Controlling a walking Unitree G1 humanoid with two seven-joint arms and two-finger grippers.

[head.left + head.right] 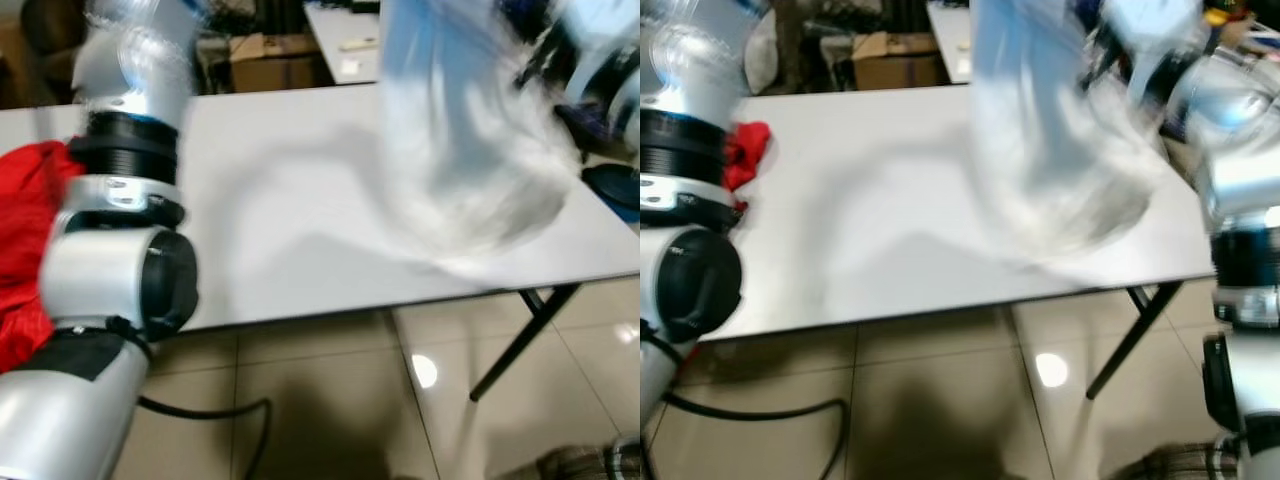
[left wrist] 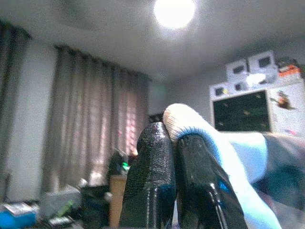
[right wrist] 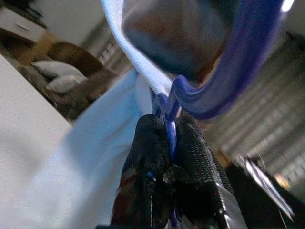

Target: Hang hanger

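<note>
Hanger (image 3: 209, 90), one of them, blue plastic, is pinched at its neck between the right gripper's (image 3: 170, 143) two black fingers, with a pale blue garment (image 1: 455, 140) draped on it and swinging, blurred, above the far right part of the white table (image 1: 290, 230). The left gripper (image 2: 174, 143) is raised too, its fingers nipped narrowly on a fold of that same pale cloth, white at the edge. So both arms hold the one load up off the table; to my eye this is the carrying stage, the garment lifted and not yet hung. I can see no rail or hook near the table, so the next move looks to be turning toward wherever one stands, keeping the neck gripped and the hook free and upright. On the table's left end lies one red cloth (image 1: 25, 250); beyond its far edge sits one cardboard box (image 1: 275, 60), and a second white table (image 1: 345, 35) stands behind that. A black cable (image 1: 215, 415) trails on the tiled floor (image 1: 340, 400) below the near edge.
</note>
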